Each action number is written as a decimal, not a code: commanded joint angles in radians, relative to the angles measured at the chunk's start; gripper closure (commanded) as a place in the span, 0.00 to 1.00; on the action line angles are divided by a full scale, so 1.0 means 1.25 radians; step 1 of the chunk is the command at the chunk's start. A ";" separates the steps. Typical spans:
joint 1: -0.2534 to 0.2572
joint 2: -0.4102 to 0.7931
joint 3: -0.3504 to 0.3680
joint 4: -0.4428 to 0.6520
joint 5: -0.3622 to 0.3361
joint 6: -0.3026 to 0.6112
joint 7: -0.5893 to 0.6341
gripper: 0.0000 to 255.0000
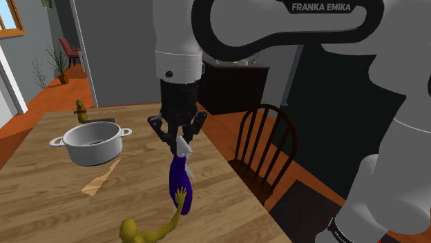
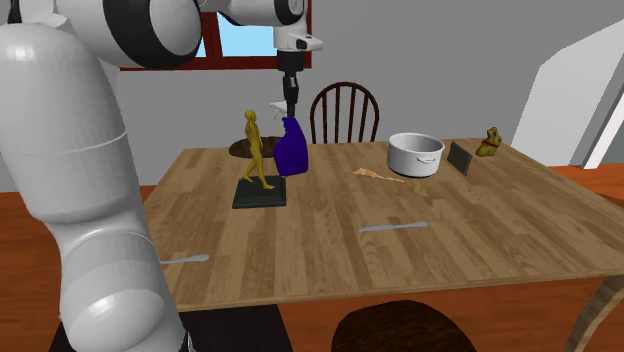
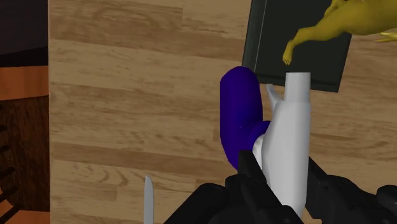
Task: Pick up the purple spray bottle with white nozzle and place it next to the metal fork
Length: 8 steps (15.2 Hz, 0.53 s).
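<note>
The purple spray bottle (image 1: 179, 183) (image 2: 292, 150) (image 3: 240, 118) is upright near the table's chair-side edge, its white nozzle (image 3: 289, 143) on top. My gripper (image 1: 181, 140) (image 2: 290, 95) (image 3: 289, 184) comes down from above, and its black fingers (image 3: 254, 175) clasp the nozzle on both sides. Whether the bottle's base still touches the wood I cannot tell. A thin grey utensil (image 2: 393, 227) lies mid-table, toward the second exterior view's front. A second one (image 2: 185, 260) lies at the front left edge. Which of them is the fork I cannot tell.
A yellow figurine (image 1: 138, 231) (image 2: 255, 150) (image 3: 343, 25) on a dark base (image 2: 260, 193) stands right beside the bottle. Farther along the table are a white pot (image 1: 90, 141) (image 2: 415, 153), a wooden spatula (image 1: 100, 178) (image 2: 378, 176) and a dark slab (image 2: 460, 157). A chair (image 1: 266, 148) (image 2: 345, 112) stands behind the bottle.
</note>
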 commanded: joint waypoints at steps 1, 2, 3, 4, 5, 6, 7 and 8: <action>0.009 -0.034 0.011 -0.012 0.018 -0.016 0.019 1.00; 0.013 -0.052 0.015 -0.019 0.028 -0.025 0.027 1.00; 0.017 -0.070 0.019 -0.025 0.038 -0.033 0.034 1.00; 0.022 -0.086 0.023 -0.029 0.047 -0.042 0.042 1.00; 0.026 -0.102 0.028 -0.033 0.056 -0.052 0.051 1.00; 0.031 -0.118 0.032 -0.036 0.065 -0.061 0.060 1.00; 0.036 -0.132 0.036 -0.037 0.074 -0.072 0.069 1.00; 0.041 -0.146 0.041 -0.037 0.083 -0.082 0.079 1.00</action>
